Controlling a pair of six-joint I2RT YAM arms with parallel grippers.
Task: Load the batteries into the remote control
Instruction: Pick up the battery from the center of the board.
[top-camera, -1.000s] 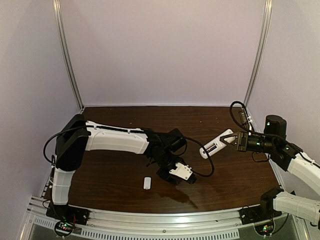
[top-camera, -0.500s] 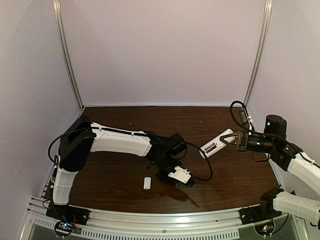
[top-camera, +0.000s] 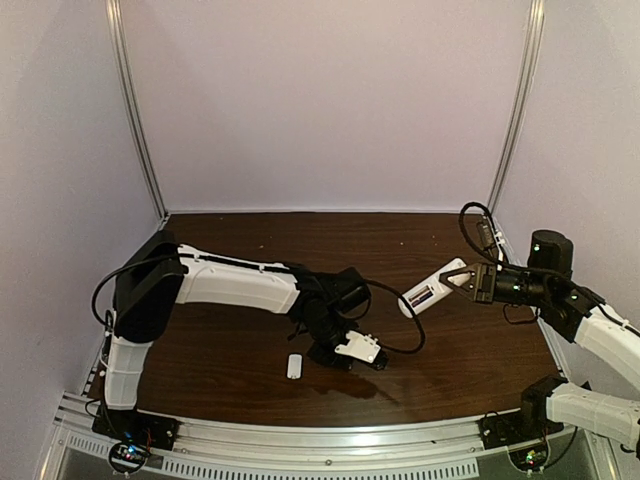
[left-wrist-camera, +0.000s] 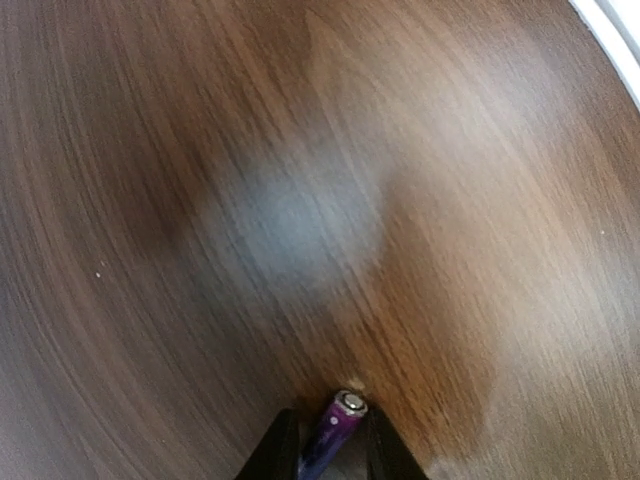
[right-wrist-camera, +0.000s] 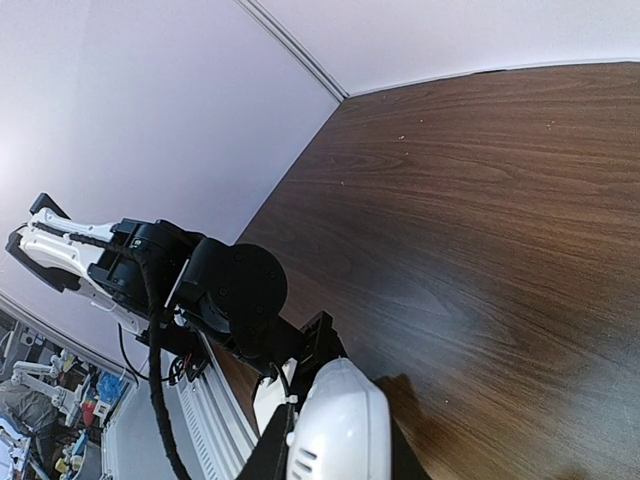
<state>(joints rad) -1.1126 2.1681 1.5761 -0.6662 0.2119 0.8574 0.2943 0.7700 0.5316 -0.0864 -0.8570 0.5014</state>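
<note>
My left gripper (top-camera: 378, 360) is low over the table's near middle, part open around a dark purple battery (left-wrist-camera: 338, 425). The battery's metal end points at the wood just ahead of my fingertips (left-wrist-camera: 280, 448). My right gripper (top-camera: 462, 279) is raised at the right and shut on one end of the white remote control (top-camera: 430, 291), which sticks out to the left. A dark and red patch shows in the remote's open back. In the right wrist view the remote (right-wrist-camera: 340, 430) fills the gap between my fingers (right-wrist-camera: 272, 445). Any other battery is out of view.
A small plain white cover piece (top-camera: 294, 366) lies on the brown table (top-camera: 250, 340) just left of my left gripper. The left arm's black cable (top-camera: 405, 335) loops beside it. The metal front rail (top-camera: 300, 435) and pale walls bound the space.
My left gripper has shifted slightly left and down toward the table, closing around the battery. The right arm and the remote have not moved.
</note>
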